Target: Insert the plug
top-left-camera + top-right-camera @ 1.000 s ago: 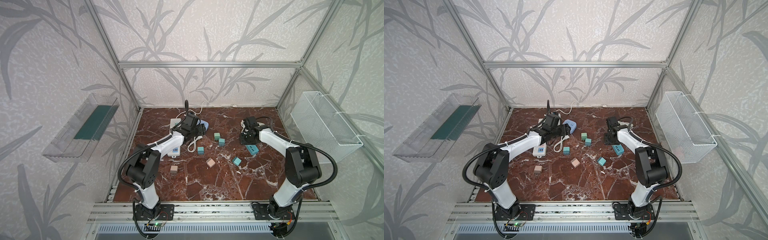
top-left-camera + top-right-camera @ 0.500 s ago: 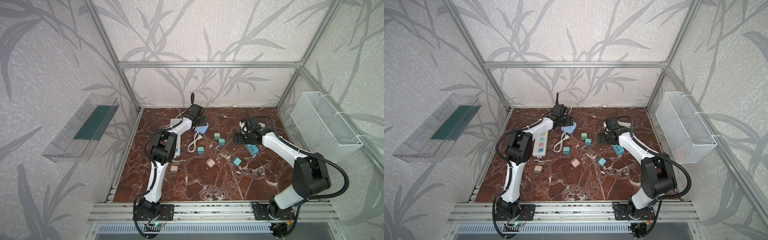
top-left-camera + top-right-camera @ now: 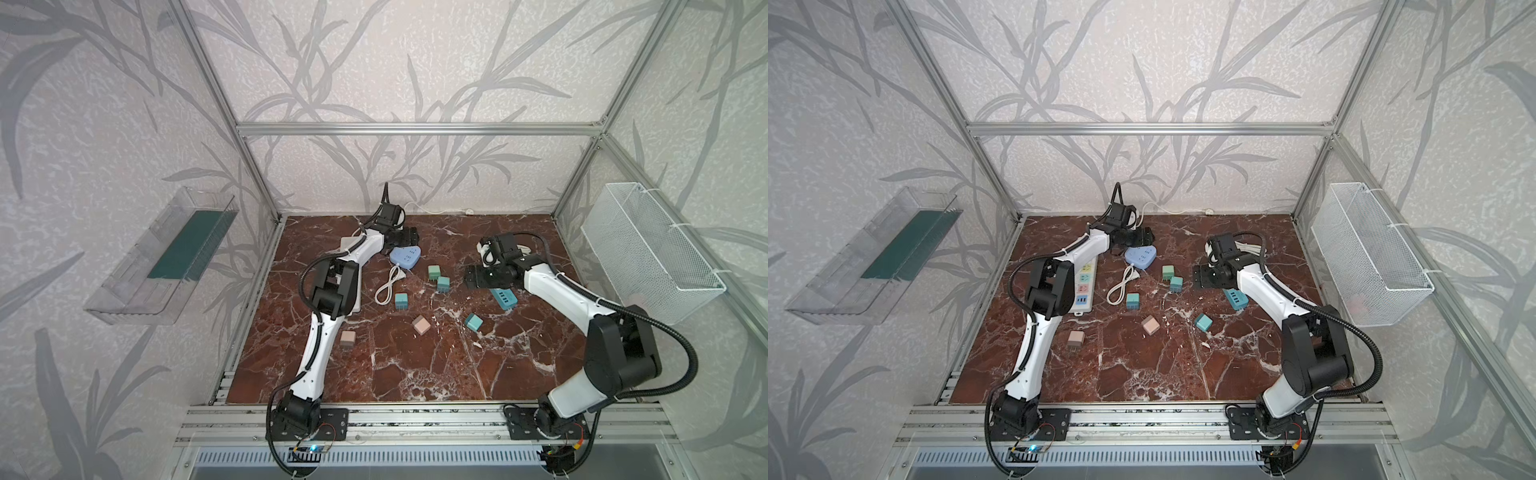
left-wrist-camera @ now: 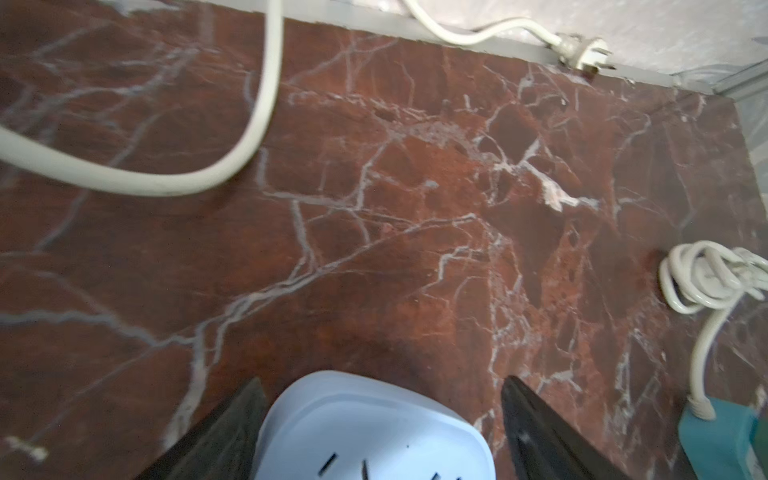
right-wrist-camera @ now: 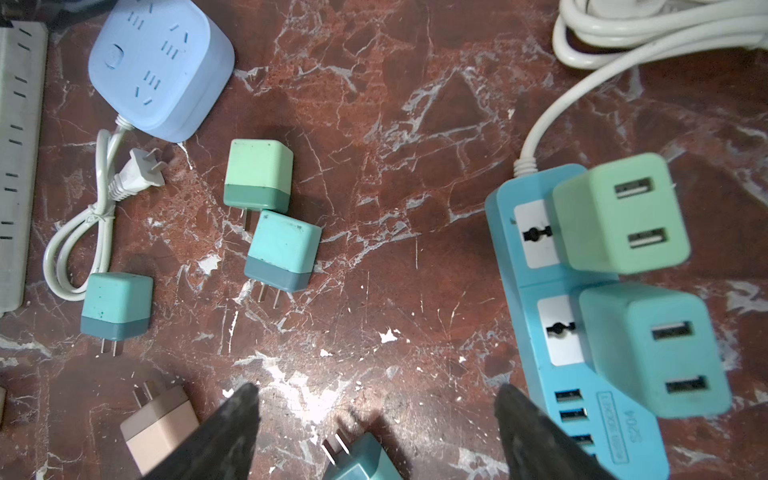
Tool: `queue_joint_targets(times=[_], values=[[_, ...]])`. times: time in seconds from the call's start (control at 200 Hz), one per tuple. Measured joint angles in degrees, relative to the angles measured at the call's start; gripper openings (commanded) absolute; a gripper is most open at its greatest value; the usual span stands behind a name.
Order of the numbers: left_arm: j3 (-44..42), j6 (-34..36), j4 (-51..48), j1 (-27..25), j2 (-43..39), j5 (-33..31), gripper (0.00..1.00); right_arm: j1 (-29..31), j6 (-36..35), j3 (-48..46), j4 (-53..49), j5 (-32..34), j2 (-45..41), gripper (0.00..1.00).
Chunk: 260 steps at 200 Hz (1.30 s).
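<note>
My right gripper (image 5: 376,395) (image 3: 471,277) hangs open over the marble, just left of the teal power strip (image 5: 615,432) (image 3: 503,298). Two plugs stand in that strip, a light green one (image 5: 619,212) and a teal one (image 5: 652,349). A loose teal plug (image 5: 357,457) lies on its side under the open jaws, prongs showing. My left gripper (image 4: 380,386) (image 3: 409,237) is open at the far edge of the lavender socket block (image 4: 374,428) (image 3: 405,257). That block sits between its fingers, with a gap on one side.
Loose plugs lie mid-table: a green one (image 3: 434,272), two teal (image 3: 443,284) (image 3: 401,300), two pink (image 3: 420,325) (image 3: 347,338). A white power strip (image 3: 1084,286) lies under the left arm. A looped white cord (image 3: 386,284), a coiled cable (image 4: 706,278) and a wall basket (image 3: 648,253) are nearby.
The right gripper has drawn left off the teal strip and opened. The left arm has swung round, its gripper moving back and right to the lavender block's far edge.
</note>
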Motion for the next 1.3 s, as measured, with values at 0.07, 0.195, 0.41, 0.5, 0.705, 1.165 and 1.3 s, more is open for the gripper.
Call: queue_joint_targets(times=[0.07, 0.195, 0.41, 0.5, 0.705, 1.165, 1.3], values=[[-1.2, 0.0, 1.3, -0.6, -0.2, 2.4, 0.88, 0.0, 0.0, 0.0, -0.2, 0.3, 0.0, 0.88], [-9.2, 0.0, 6.3, -2.1, -2.8, 6.0, 0.87, 0.0, 0.0, 0.0, -0.2, 1.1, 0.0, 0.88], [-16.7, -0.2, 11.9, -5.2, -6.2, 12.1, 0.86, -0.1, 0.1, 0.0, -0.5, 1.6, -0.7, 0.88], [-19.8, 0.1, 14.7, -6.6, -7.3, 14.5, 0.85, -0.1, 0.3, -0.5, -0.4, 1.9, -2.1, 0.88], [-27.1, 0.6, 20.9, -8.8, -10.0, 22.1, 0.84, -0.5, 1.4, -4.6, 0.1, 2.4, -5.9, 0.86], [-33.9, 2.4, 18.9, -7.9, -26.9, 12.1, 0.81, -0.2, 2.4, -6.8, 0.9, 1.0, -3.4, 0.69], [-37.0, 1.2, 15.6, -8.1, -37.6, 4.1, 0.76, 1.8, 3.0, -9.8, 1.5, 0.9, -3.3, 0.67]])
